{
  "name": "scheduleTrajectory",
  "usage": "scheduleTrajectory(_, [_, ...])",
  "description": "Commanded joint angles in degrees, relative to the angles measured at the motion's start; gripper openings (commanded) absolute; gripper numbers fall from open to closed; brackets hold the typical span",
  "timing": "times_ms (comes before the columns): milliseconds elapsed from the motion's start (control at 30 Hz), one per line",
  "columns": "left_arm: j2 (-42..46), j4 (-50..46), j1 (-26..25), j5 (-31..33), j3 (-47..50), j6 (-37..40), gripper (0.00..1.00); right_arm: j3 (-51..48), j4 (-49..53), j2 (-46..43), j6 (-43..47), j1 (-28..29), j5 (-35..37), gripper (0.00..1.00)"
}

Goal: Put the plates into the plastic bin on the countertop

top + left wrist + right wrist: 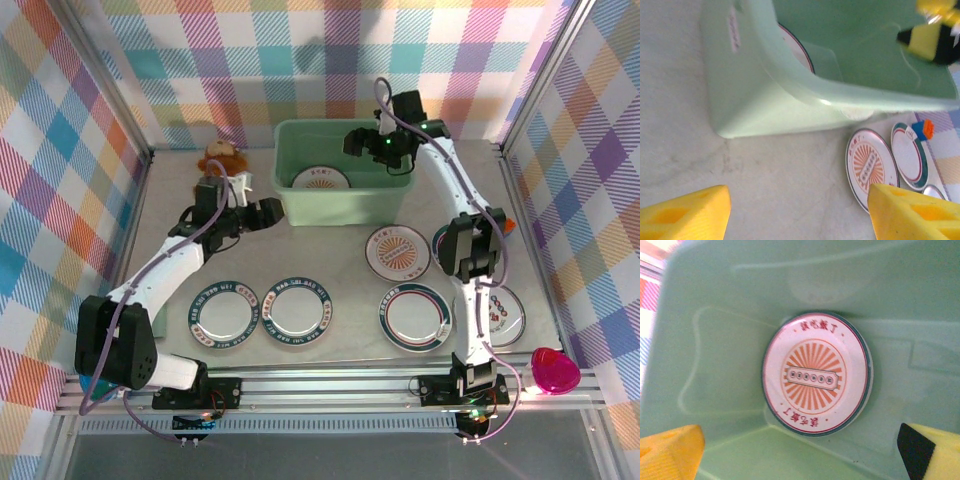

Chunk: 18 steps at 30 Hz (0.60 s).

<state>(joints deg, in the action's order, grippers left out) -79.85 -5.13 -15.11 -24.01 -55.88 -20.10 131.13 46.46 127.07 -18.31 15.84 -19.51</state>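
One sunburst plate (816,374) lies face up on the floor of the plastic bin (340,208), with a teal edge peeking from under it. The right fingers (362,140) hang over the bin's far right part, spread wide and empty. The left fingers (268,212) hover just beside the bin's near left corner, parted with nothing between them. On the tabletop (320,255) in front of the bin sit two dark-rimmed plates (222,311), a second sunburst plate (397,252) and a teal-banded plate (414,316).
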Motion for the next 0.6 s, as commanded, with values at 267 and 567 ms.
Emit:
scheduleTrajectory(267, [-4.76, 7.60, -15.32, 3.26, 1.75, -5.48, 0.72, -17.48, -9.83, -23.23, 2.51, -1.27, -0.36, 0.99])
scheduleTrajectory(567, [-19.17, 18.55, -26.30, 7.40, -1.86, -13.72, 0.72, -44.92, -15.36, -45.74, 1.74, -3.45, 0.52, 0.99])
